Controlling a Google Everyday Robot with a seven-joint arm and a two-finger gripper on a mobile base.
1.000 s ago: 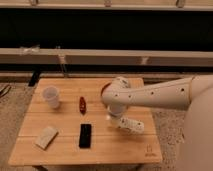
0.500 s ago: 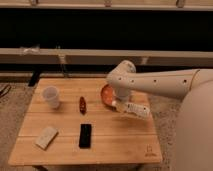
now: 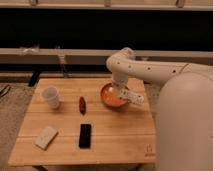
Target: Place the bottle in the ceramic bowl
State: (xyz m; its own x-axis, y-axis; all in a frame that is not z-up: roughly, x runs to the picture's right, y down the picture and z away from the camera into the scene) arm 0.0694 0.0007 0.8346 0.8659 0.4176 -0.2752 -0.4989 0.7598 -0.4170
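Note:
The white oblong bottle hangs tilted over the right rim of the orange-red ceramic bowl, which sits right of the table's middle near the far edge. My gripper comes in from the right on the white arm and is shut on the bottle's left end, just above the bowl's inside. The bowl's right part is hidden behind the gripper and bottle.
On the wooden table stand a white translucent cup at the left, a small dark-red bottle-like thing in the middle, a black slab and a pale flat block at the front left. A ledge runs behind.
My gripper has carried the bottle from the table's right front area back and up to over the bowl. The other things have not moved.

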